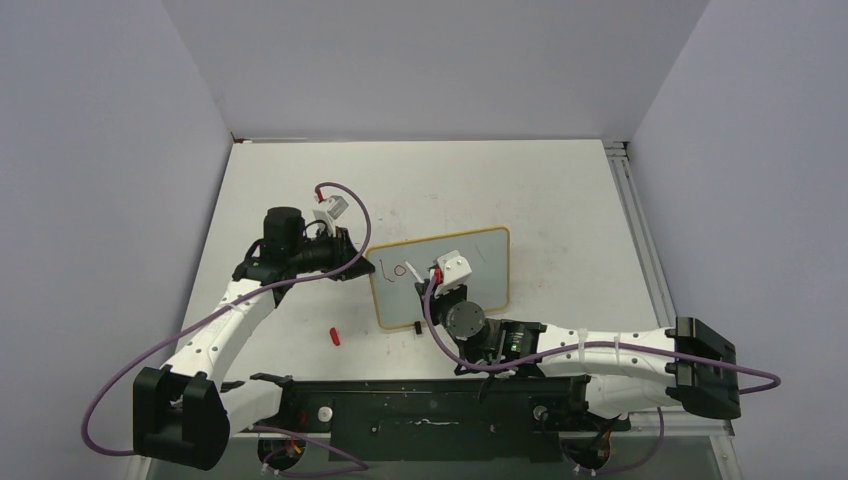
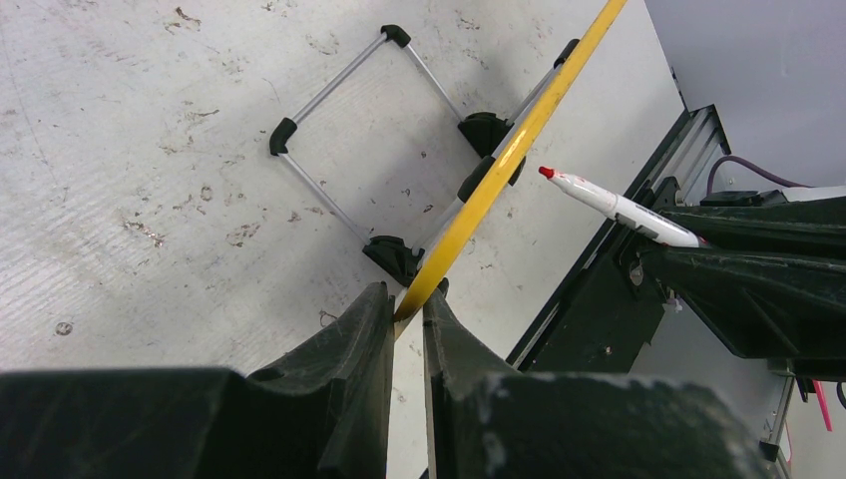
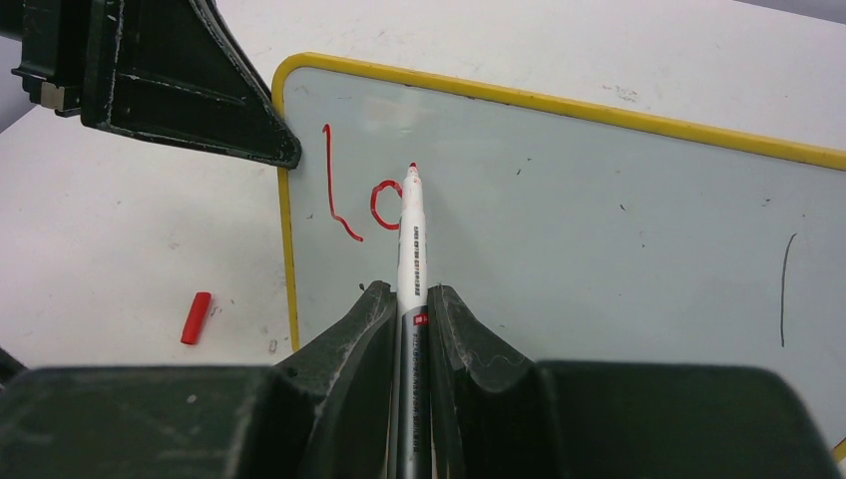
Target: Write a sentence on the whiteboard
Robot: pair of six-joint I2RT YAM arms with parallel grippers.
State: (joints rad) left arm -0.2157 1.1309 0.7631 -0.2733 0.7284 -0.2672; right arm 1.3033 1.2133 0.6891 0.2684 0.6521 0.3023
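Yellow-framed whiteboard (image 3: 599, 230); red letters (image 3: 327, 190); white marker (image 3: 409, 249).

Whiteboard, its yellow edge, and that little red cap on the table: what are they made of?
The whiteboard face looks like a smooth, glossy coated panel, with a pale sheen near its top. Its yellow rim could be plastic or painted wood; the look leaves that open. The red cap seems to be plain, dull plastic.

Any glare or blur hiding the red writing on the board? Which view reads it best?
Right wrist reads best: whiteboard evenly lit, only a faint sheen near its top left, red letters crisp, marker overlapping the second one. Top external: soft even light, no glare, letters tiny. Left wrist: board seen edge-on, writing face hidden.
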